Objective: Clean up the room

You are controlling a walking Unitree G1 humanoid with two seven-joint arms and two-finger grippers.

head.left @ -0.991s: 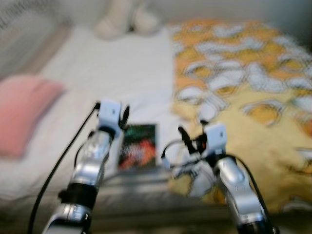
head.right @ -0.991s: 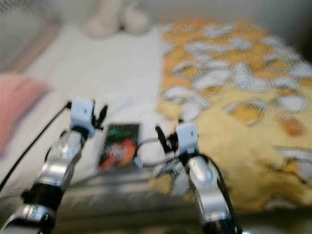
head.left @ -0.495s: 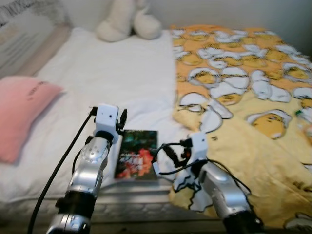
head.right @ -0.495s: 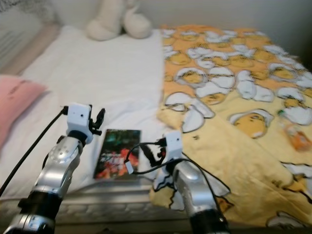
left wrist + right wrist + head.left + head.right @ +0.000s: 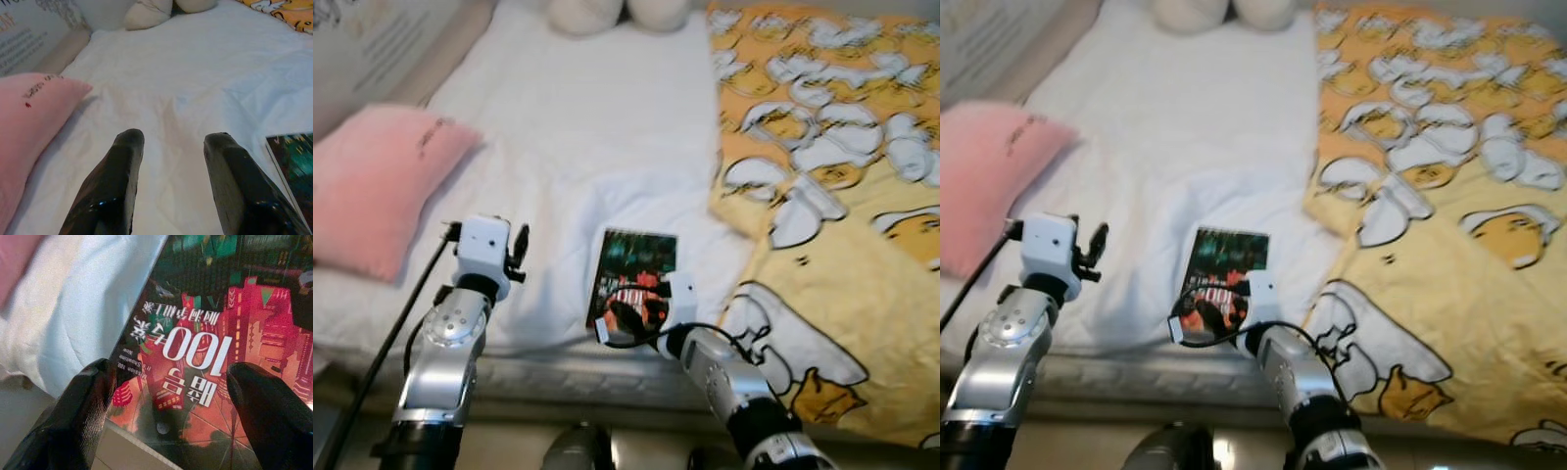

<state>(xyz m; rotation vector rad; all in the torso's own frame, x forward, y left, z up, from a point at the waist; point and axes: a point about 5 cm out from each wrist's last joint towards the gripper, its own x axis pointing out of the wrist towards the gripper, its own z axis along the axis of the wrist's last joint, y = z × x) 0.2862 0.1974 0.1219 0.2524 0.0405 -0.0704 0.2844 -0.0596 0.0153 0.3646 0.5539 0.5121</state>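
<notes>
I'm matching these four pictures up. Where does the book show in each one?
Left eye: book at lower centre on the white sheet.
Right eye: lower centre, left of the yellow blanket.
Left wrist: its corner, beside the left hand.
Right wrist: cover under the open right hand.
Shared landmark: the sheet.

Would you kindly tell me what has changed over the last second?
The right end effector has reached down over the book's near edge, fingers open around it, not yet gripping. The left end effector stays open above the white sheet. The book hasn't moved.
</notes>
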